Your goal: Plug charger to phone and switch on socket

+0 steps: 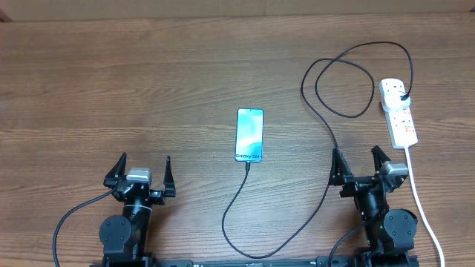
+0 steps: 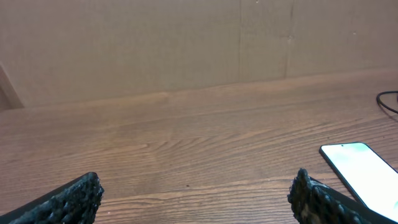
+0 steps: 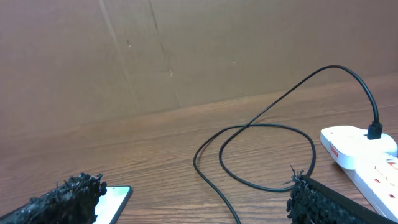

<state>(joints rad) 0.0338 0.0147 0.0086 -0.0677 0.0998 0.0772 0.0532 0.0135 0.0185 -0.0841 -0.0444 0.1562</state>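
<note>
The left fingers and right fingers both gape wide, holding nothing, the phone flat on the table ahead between the pairs, the charger looping from its near edge to the socket just beyond the right pair.

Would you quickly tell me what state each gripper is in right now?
Left gripper: open, holding nothing.
Right gripper: open, holding nothing.

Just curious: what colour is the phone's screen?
The phone shows a blue-teal gradient with dark text, clearest in the overhead view.
</note>
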